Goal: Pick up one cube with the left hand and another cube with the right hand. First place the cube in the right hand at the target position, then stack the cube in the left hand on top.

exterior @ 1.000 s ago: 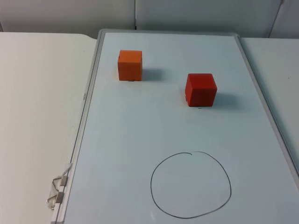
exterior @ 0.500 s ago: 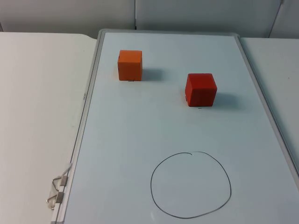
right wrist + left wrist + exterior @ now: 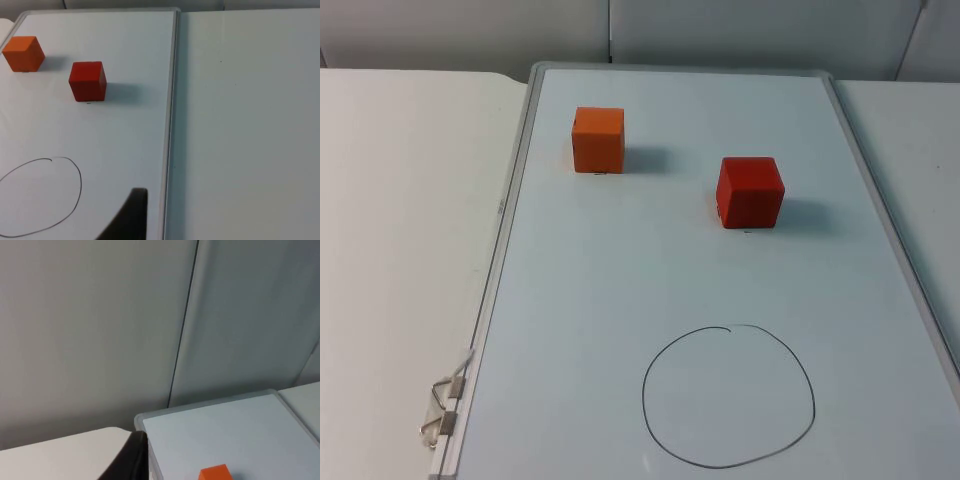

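Fingers' opening cannot be told on either arm; orange cube (image 3: 598,139) and red cube (image 3: 750,192) sit apart, unlabelled.

The orange cube (image 3: 216,473) is cut off by the left wrist picture's edge, only its upper face showing. In the right wrist view the drawn circle (image 3: 75,200) runs off the edge, its 9 o'clock side lost. Each gripper shows just one dark fingertip.
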Robot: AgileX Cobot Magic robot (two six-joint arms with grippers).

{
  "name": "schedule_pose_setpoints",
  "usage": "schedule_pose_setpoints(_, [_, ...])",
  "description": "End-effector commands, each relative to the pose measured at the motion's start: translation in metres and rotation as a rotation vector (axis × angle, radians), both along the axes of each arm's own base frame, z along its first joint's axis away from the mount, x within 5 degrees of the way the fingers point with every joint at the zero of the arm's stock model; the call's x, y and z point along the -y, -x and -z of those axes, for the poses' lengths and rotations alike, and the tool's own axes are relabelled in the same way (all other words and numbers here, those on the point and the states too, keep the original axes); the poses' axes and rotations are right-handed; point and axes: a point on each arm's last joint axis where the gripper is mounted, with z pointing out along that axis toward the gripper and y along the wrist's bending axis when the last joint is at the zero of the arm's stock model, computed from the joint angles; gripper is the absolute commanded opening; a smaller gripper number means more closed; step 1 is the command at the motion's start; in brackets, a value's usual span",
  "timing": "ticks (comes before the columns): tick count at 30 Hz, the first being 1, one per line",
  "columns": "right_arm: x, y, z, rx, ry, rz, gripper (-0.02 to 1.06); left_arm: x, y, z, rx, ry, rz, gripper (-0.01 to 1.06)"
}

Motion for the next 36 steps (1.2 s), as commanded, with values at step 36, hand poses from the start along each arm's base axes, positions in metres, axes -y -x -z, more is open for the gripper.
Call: schedule_pose_setpoints(36, [0.0,0.0,0.001,0.005,-0.004,-0.001,1.04,0.177,-0.203,0.222,-0.541,-0.059,0.043,1.04])
